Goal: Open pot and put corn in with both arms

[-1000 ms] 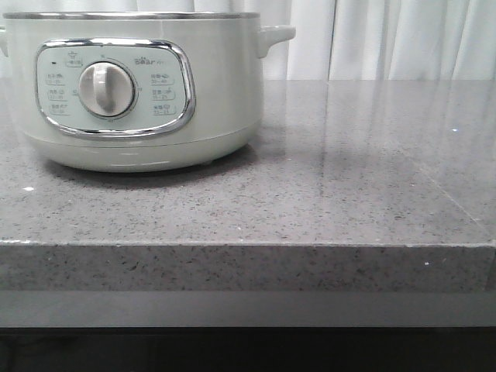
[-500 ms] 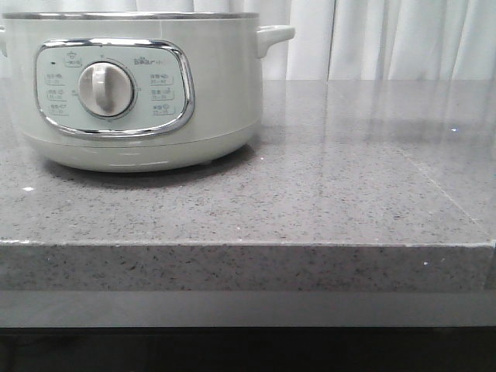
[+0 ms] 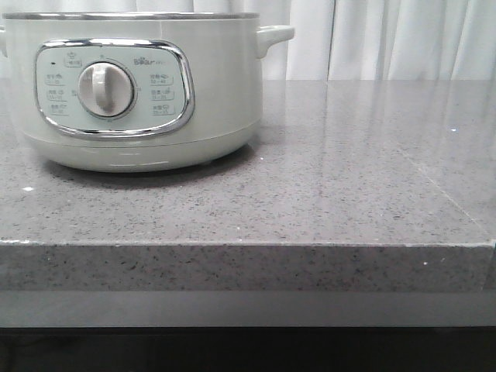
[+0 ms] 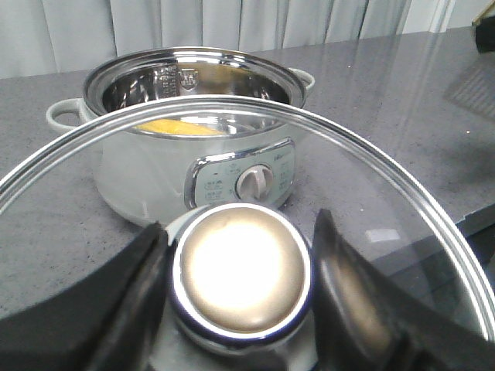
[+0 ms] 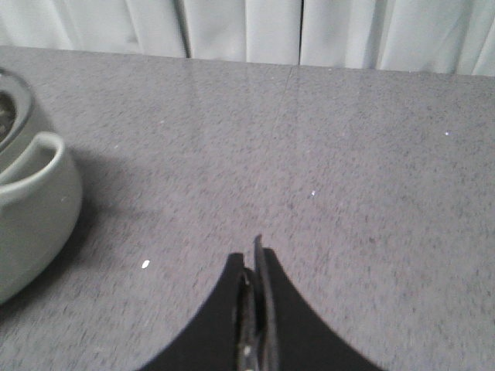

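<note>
Glass lid (image 4: 325,178), gripped at its knob (image 4: 241,277) by the left gripper (image 4: 236,282), hangs clear of the open pot (image 3: 139,85); yellow corn (image 4: 182,127) lies inside. The right gripper (image 5: 255,309) has its jaws clenched on nothing above the table (image 5: 348,170).

In front of me runs a speckled grey stone countertop (image 3: 349,178), polished enough to carry soft reflections and a few bright glints. Its thick front edge (image 3: 248,267) shows the same flecked grain, with a dark gap beneath. Behind it hang pale white curtains (image 3: 403,39) in long vertical folds. The light is even and diffuse.
</note>
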{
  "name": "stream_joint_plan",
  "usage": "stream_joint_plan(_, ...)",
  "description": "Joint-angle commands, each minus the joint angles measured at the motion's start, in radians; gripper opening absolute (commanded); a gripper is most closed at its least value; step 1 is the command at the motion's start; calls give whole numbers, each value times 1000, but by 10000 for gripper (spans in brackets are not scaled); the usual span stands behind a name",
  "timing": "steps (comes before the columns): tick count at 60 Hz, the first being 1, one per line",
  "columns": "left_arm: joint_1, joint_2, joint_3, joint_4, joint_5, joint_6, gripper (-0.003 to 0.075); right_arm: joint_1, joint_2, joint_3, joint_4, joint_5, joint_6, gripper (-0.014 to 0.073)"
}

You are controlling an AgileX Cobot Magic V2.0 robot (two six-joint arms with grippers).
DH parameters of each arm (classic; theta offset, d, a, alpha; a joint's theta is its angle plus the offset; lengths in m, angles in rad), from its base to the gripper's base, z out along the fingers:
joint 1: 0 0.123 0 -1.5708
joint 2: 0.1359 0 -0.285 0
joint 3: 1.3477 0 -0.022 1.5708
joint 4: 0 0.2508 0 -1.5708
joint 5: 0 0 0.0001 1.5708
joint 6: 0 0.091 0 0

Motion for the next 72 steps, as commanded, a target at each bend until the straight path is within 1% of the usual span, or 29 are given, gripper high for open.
stream_joint_plan(1,-6,17,-33,-34,-190,-9,209,22,-117,74,3,-107,-11,-68)
stream_joint_plan(7,-6,39,-35,-34,-200,-9,209,47,-256,169,3,-110,-11,-68)
stream_joint_plan(14,-6,95,-37,-34,-201,-9,209,57,-423,252,3,-62,-11,-68)
stream_joint_plan(20,-6,184,-60,-34,-205,-9,209,57,-538,298,3,-21,-11,-68)
stream_joint_plan(26,-6,315,-123,-34,-205,-9,209,57,-616,324,3,3,-11,-68)
stream_joint_plan(32,-6,454,-221,-34,-211,-9,209,57,-637,338,3,11,-11,-68)
stream_joint_plan(44,-6,783,-513,-34,-208,24,209,57,-636,340,3,7,-11,-68)
stream_joint_plan(57,-6,1085,-781,-34,-200,47,209,57,-636,340,3,7,-11,-68)
stream_joint_plan(65,-20,1228,-894,-34,-194,49,209,57,-636,340,3,7,-11,-68)
stream_joint_plan(72,-39,1311,-952,-34,-194,51,209,57,-636,340,3,7,-11,-68)
